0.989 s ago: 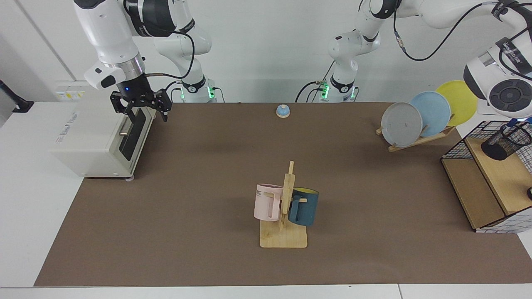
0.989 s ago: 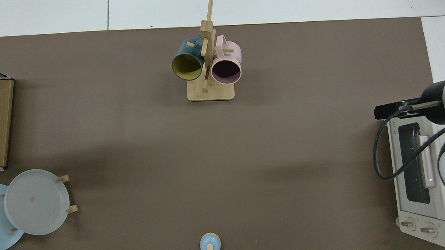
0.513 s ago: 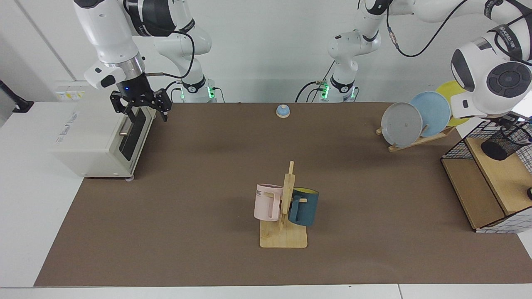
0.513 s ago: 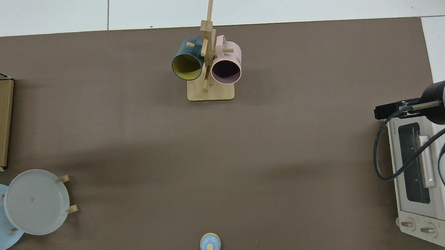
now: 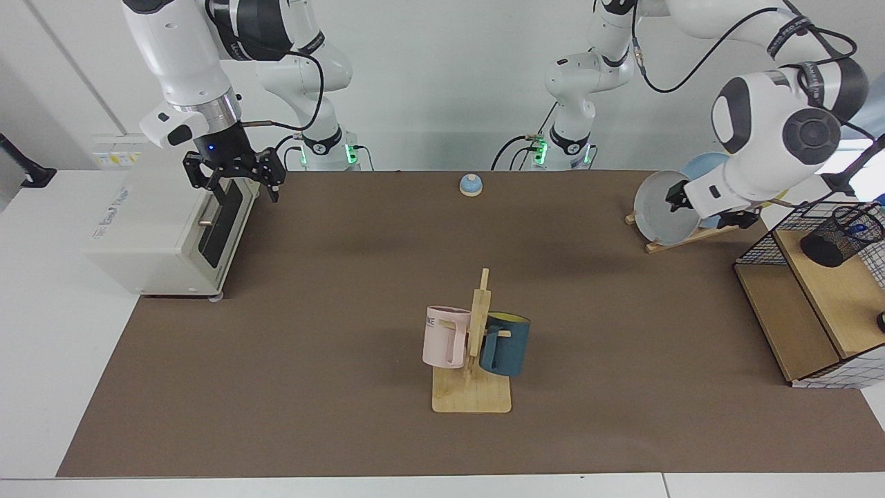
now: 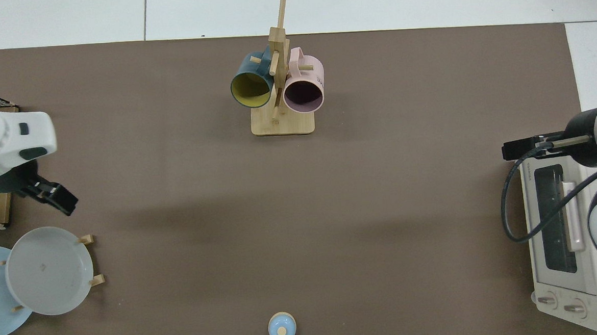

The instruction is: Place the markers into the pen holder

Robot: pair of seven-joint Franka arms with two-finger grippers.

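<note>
Standing wire-mesh pen holder (image 5: pixel 840 236) (cylindrical), blue-capped marker (image 5: pixel 859 226) inside

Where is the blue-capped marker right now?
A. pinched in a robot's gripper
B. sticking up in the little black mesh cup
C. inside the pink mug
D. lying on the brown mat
B: the marker's blue cap shows inside the black mesh pen holder on the wooden shelf.

White wall (image 5: pixel 442 76) behind – white table (image 5: pixel 48 332) under brown mat (image 5: pixel 346 290) – even light.
</note>
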